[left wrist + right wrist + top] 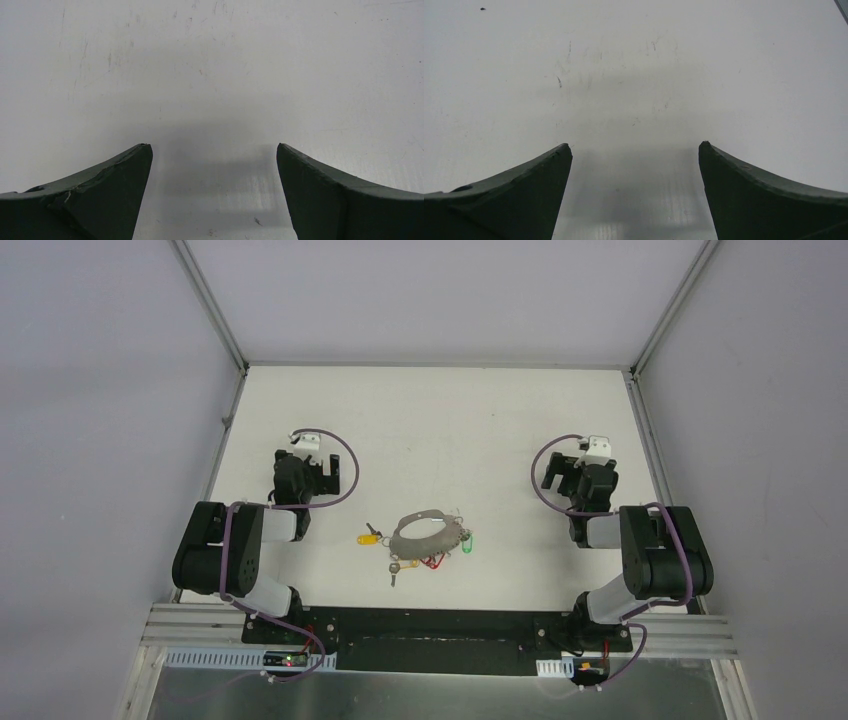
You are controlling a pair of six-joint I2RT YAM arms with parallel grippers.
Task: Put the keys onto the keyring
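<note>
The left claw [214,150] and right claw [635,147] are held released, jaws wide, over the tabletop [430,420]. The keyring [432,528], with the keys [395,568] clustered around it, is seen between and nearer than both claws, well apart from each and from the tabletop's edges.

Bright, even overhead light; the white surface [210,75] shows soft grey shadows and faint glare in wrist views

The grey oval keyring [425,532] lies flat, colour-tagged keys [370,538] clustered along its near edge.
</note>
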